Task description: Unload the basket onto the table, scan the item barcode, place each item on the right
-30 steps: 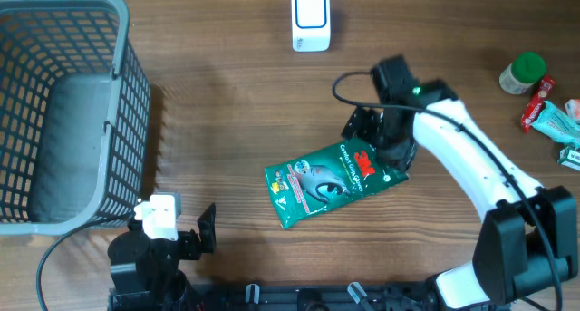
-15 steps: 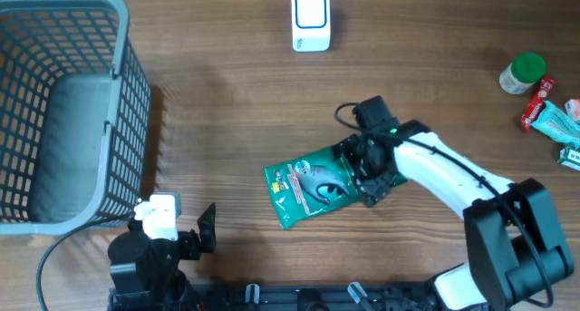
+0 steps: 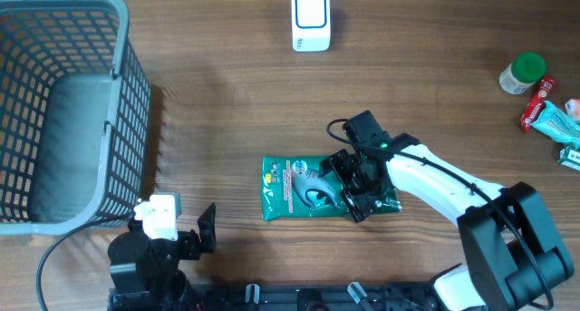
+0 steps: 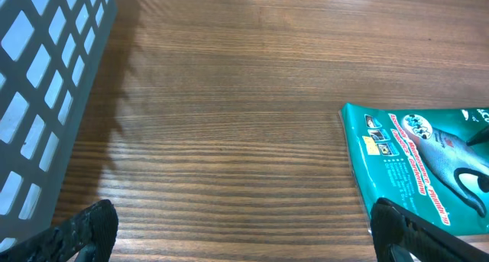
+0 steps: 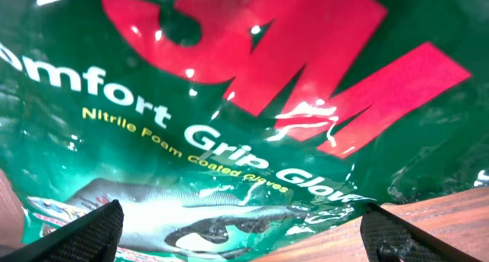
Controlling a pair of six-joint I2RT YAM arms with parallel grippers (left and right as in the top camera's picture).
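The item is a flat green 3M glove packet (image 3: pixel 294 189) lying face up on the wooden table, long side left to right. No barcode shows on this face. My right gripper (image 3: pixel 353 186) hangs low over the packet's right half, open; in the right wrist view the packet (image 5: pixel 229 101) fills the frame between its spread fingertips (image 5: pixel 92 231). My left gripper (image 3: pixel 177 222) sits open at the front left, apart from the packet; its wrist view shows bare wood between its fingertips (image 4: pixel 95 224) and the packet's left end (image 4: pixel 428 163). A white scanner (image 3: pixel 310 19) stands at the back centre.
A grey mesh basket (image 3: pixel 122 75) takes up the left side; its wall (image 4: pixel 46 86) shows in the left wrist view. At the far right lie a green-capped bottle (image 3: pixel 524 73), a red tube (image 3: pixel 536 102) and a teal packet (image 3: pixel 555 122).
My right gripper has moved left and toward the front, onto the packet. The packet has turned from tilted to level and slid a little left. The left arm is still.
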